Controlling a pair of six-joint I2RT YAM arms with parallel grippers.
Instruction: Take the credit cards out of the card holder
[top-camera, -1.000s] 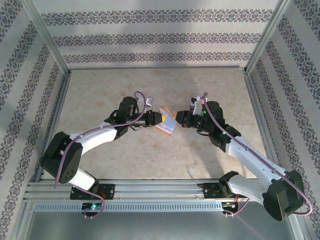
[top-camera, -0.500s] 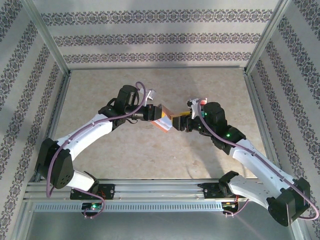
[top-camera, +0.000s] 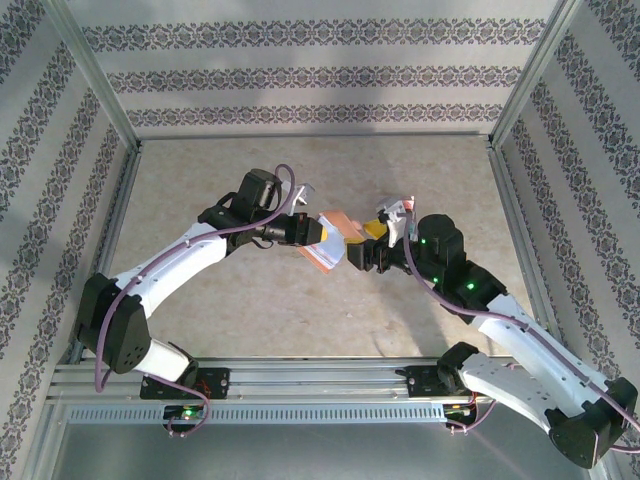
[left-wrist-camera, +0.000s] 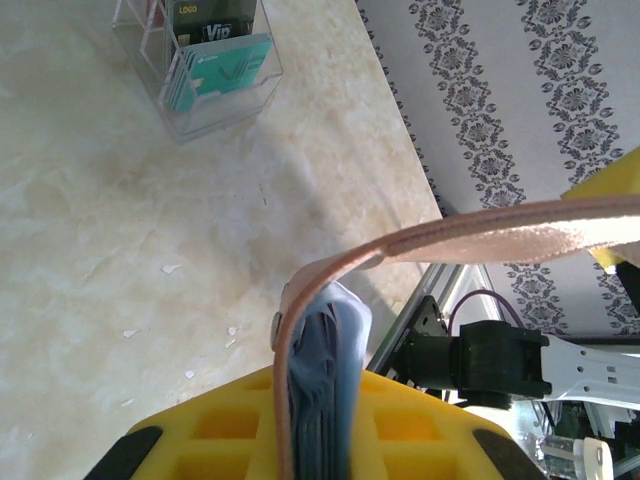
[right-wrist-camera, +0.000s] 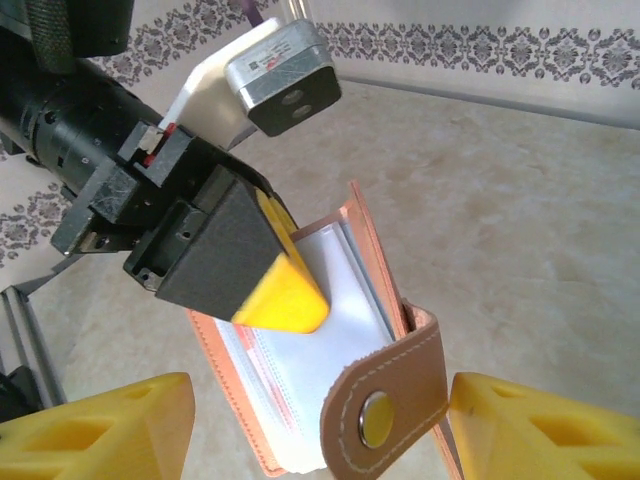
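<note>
The salmon-pink card holder (top-camera: 328, 250) hangs above the table's middle, with my left gripper (top-camera: 316, 232) shut on its spine end (left-wrist-camera: 300, 400). Its snap flap (right-wrist-camera: 385, 405) stands loose over the clear inner sleeves (right-wrist-camera: 330, 330). A reddish card edge (right-wrist-camera: 243, 352) shows through the sleeves. My right gripper (top-camera: 362, 243) faces the holder, open, with one yellow finger (right-wrist-camera: 100, 430) on each side of the flap (left-wrist-camera: 520, 225). A left fingertip (right-wrist-camera: 285, 290) presses on the sleeves. Teal credit cards (left-wrist-camera: 215, 70) and a dark one (left-wrist-camera: 205, 15) stand in a clear rack.
The clear acrylic rack (left-wrist-camera: 230, 105) stands on the marble-look tabletop (top-camera: 250, 300) near the patterned wall (left-wrist-camera: 500, 110). Metal frame rails (top-camera: 120, 190) border the table on both sides. Small white crumbs (left-wrist-camera: 170, 268) lie on the surface.
My left arm has risen a little with the card holder still in its grip. My right gripper has risen a little and opened, and the holder's flap now stands loose.
</note>
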